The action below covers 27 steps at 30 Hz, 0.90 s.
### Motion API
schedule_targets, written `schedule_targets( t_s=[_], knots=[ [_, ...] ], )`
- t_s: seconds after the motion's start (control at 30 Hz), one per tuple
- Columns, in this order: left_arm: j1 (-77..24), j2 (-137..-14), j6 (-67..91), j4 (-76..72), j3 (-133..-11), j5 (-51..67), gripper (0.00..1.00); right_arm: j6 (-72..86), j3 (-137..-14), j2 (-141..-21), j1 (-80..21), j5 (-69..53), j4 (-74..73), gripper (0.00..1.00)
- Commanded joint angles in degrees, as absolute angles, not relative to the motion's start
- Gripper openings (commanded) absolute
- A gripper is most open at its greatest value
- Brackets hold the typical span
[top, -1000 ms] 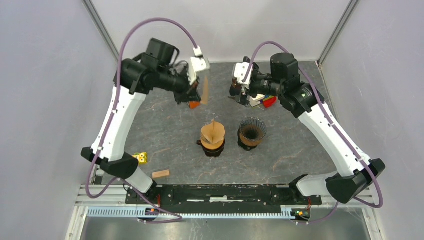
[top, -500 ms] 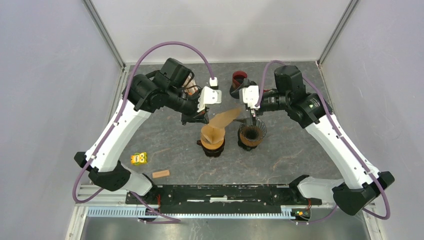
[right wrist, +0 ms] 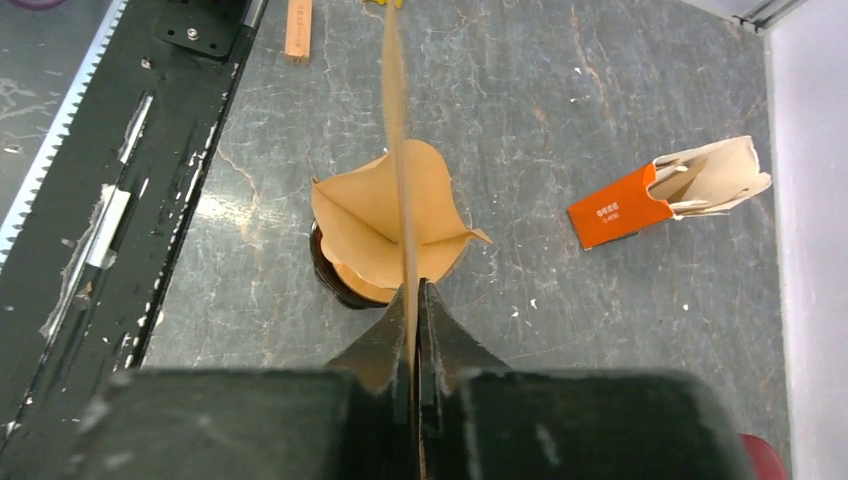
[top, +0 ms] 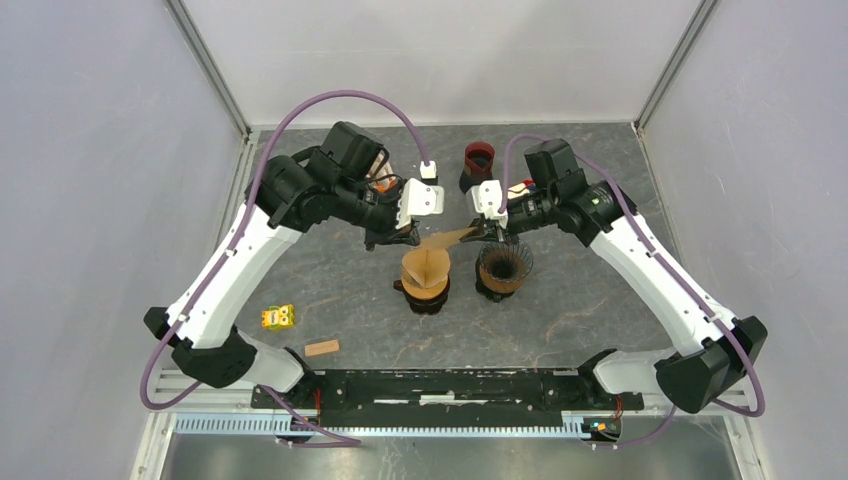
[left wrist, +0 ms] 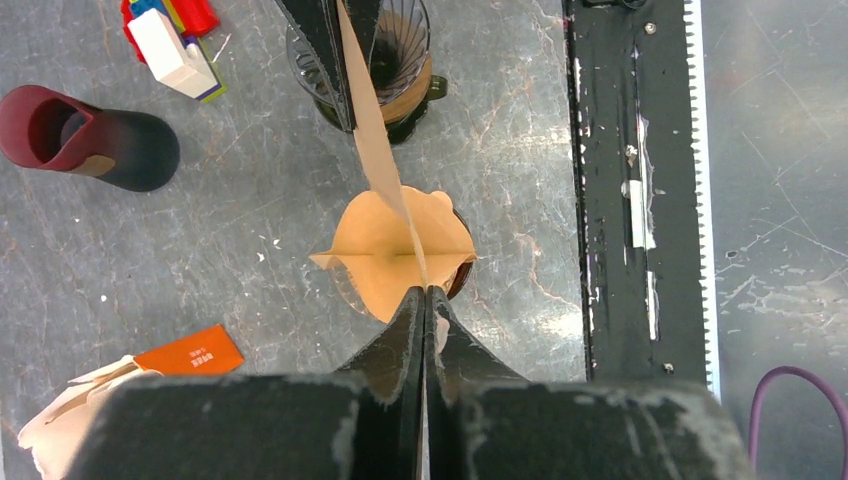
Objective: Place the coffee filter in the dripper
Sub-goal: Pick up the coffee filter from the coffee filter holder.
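A flat brown coffee filter (top: 452, 238) hangs in the air, stretched between both grippers. My left gripper (top: 421, 238) is shut on its left edge, seen edge-on in the left wrist view as the filter (left wrist: 375, 150) runs away from the gripper (left wrist: 424, 292). My right gripper (top: 487, 231) is shut on the other edge, the filter (right wrist: 397, 150) rising from the gripper (right wrist: 412, 290). The empty black ribbed dripper (top: 503, 265) stands just below the right gripper. A holder with one open brown filter (top: 425, 270) stands to its left, under the held one.
A dark red mug (top: 479, 158) stands at the back. An orange and cream packet (right wrist: 660, 190) lies behind the left gripper. Coloured toy blocks (left wrist: 170, 45) sit near the mug. A yellow item (top: 278, 317) and a wooden block (top: 322, 348) lie at front left.
My right gripper, open before, has closed on the filter's free edge. The left arm swung in from the back and brought the filter down over the two stands.
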<state>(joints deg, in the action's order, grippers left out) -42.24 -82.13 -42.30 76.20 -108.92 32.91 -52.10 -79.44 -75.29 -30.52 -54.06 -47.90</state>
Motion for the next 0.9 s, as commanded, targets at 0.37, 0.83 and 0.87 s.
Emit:
schedule_targets(
  t_s=[0.37,0.83,0.87],
  knots=[
    [-42.36,-84.08,-33.99,65.91,-107.64,42.11,0.6,-51.77,-74.35,-71.49,-30.37,-51.69,-45.27,0.0],
    [-41.8,-88.53,-26.68,64.51,-110.54,43.64,0.4,-52.51,-71.39,-70.25,-30.5,-49.5,-44.62,0.0],
    [-41.52,-88.56,-26.61,64.71,-110.8,44.23,0.39,-52.61,-71.28,-70.23,-30.48,-49.31,-44.63,0.0]
  ],
)
